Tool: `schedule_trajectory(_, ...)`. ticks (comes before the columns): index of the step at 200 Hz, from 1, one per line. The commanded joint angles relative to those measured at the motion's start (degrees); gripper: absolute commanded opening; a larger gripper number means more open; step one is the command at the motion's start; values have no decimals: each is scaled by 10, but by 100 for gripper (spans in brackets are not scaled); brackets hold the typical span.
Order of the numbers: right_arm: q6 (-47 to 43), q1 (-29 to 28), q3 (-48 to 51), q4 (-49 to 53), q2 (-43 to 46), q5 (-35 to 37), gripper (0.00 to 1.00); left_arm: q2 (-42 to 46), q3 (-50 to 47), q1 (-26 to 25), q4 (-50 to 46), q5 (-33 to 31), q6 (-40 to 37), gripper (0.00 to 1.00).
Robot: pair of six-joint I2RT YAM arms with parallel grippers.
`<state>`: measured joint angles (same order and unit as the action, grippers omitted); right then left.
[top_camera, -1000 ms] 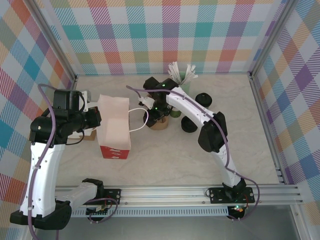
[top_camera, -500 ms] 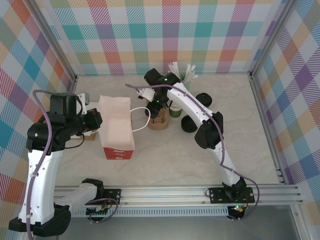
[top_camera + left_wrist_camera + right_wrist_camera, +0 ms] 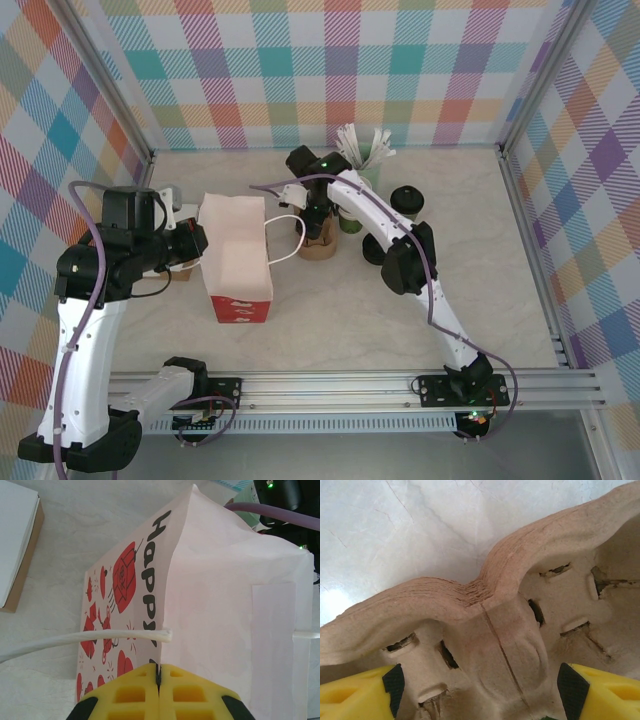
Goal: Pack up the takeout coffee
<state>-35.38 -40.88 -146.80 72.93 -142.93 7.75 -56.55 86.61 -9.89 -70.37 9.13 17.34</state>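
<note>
The coffee [image 3: 408, 198] stands upright on the desk [image 3: 330, 320], toward the back and right of centre. From above it presents a round black lid with a raised ring. The cup wall under the lid is barely visible at this angle. A pot of white stirrers [image 3: 364, 150] stands just behind it, to its left.

The right end effector [image 3: 318, 214] hangs over a brown pulp carrier [image 3: 320, 246] near the middle of the desk. Its yellow fingers [image 3: 355, 697] are spread wide, one on each side of the carrier's central ridge, and grip nothing. The coffee lies to the right of this end effector and apart from it. The white forearm of the right arm and some green cups [image 3: 350, 224] lie between the two.

The left end effector [image 3: 158, 690] is closed, pinching the top edge of a paper bag [image 3: 238, 258]. The bag stands on the desk, with red print on its side and a white cord handle [image 3: 75, 641]. The coffee is well apart from this end effector, beyond both bag and carrier.
</note>
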Motion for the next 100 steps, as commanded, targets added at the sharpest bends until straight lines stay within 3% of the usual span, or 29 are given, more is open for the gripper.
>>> schedule_trajectory(1,-15,2,-16,-3,-17,12,82,1,-3,-4,7,13,9,0)
schedule_trajectory(55,-20,2,-16,-10,-31,19,81,-2,-4,-4,10,18,9,0)
schedule_trajectory(100,-17,2,-18,-10,-26,13,72,-3,-5,-4,12,22,11,0)
